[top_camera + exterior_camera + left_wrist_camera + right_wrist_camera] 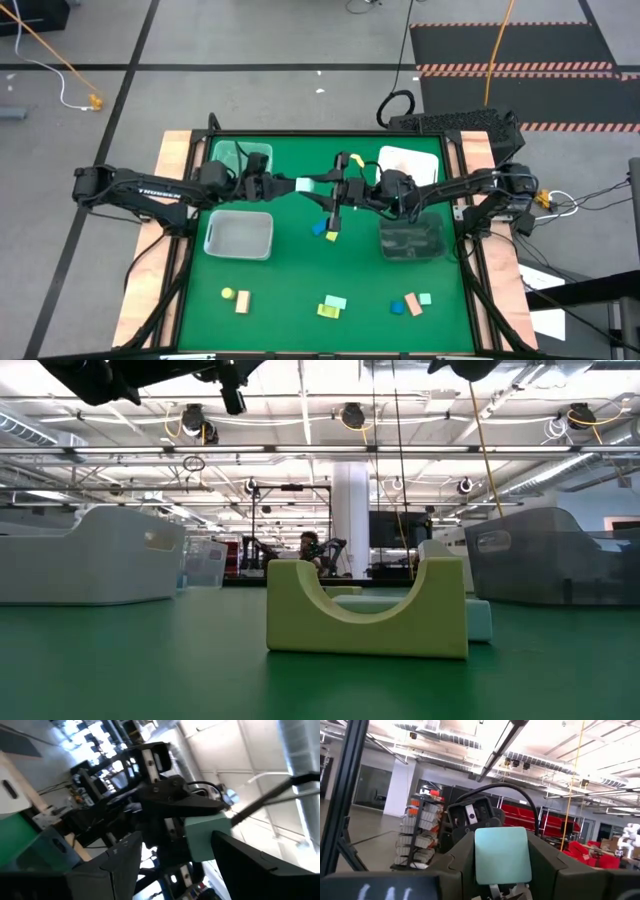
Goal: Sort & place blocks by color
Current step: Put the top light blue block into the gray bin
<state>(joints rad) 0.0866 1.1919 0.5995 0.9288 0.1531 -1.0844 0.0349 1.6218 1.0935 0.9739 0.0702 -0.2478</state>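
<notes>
Mint-teal bar (318,184), raised above the counter (300,270) mid-far, gripped by the right gripper alone, fingers closed on it: risk, releasing early drops it among blocks (326,230) below.
</notes>
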